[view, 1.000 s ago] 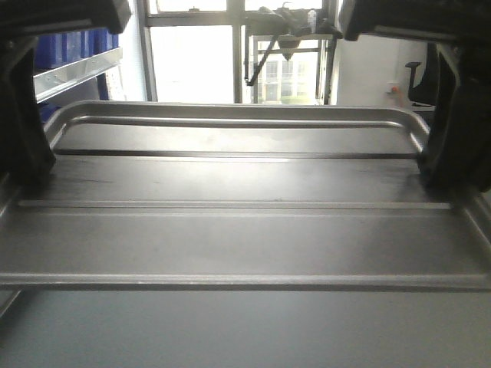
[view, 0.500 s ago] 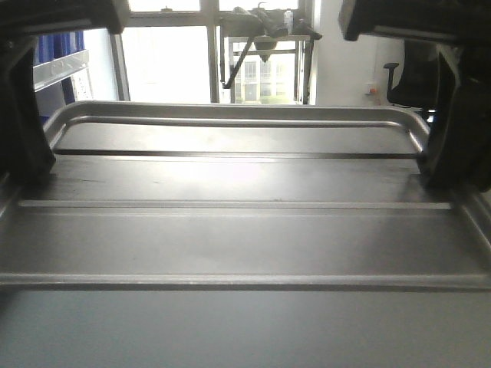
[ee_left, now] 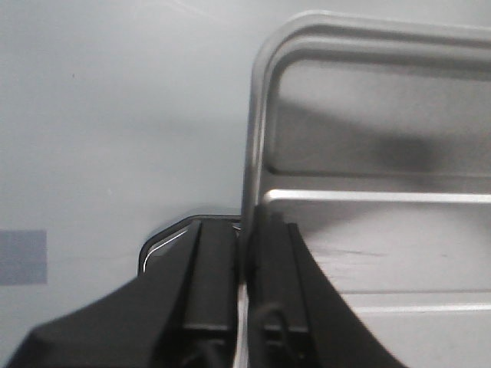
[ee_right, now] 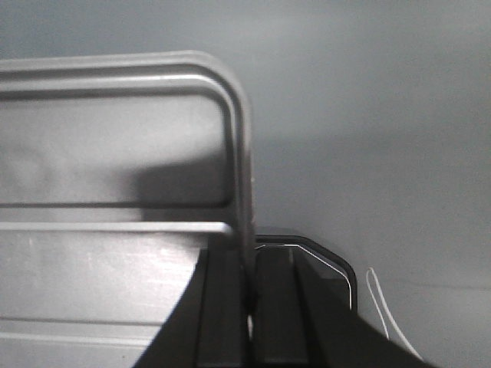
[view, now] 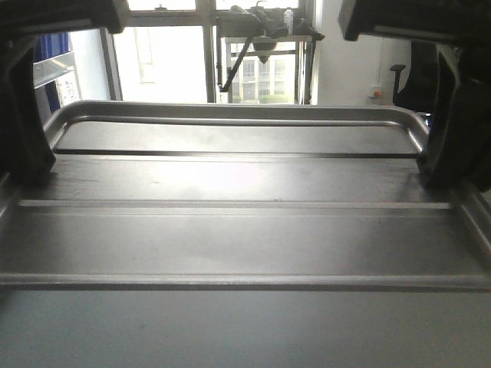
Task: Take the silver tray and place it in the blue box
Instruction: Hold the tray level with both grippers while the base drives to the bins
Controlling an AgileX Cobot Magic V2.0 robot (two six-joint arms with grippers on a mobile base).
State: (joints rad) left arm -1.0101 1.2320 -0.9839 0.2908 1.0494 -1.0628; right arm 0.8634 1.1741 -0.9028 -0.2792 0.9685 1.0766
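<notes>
Front-facing view is mostly silver tray (view: 245, 238), held level across the camera, with a window (view: 176, 54) behind it. Left gripper (ee_left: 244, 230) is clamped on the tray's left end rim, one finger inside and one outside. Right gripper (ee_right: 249, 257) is the same on the right end rim. Both wrist views show a plain grey surface (ee_left: 115, 115) below the tray, and I can't tell if they touch. I can't pick out the blue box in any view.

Risks, my read: each end is only a thin pinch on a sloped rim. Slick metal could slide out if I move one arm faster than the other or twist. The tray also blocks my forward view, so I could lower blind, catch the box rim and tip or drop it.
</notes>
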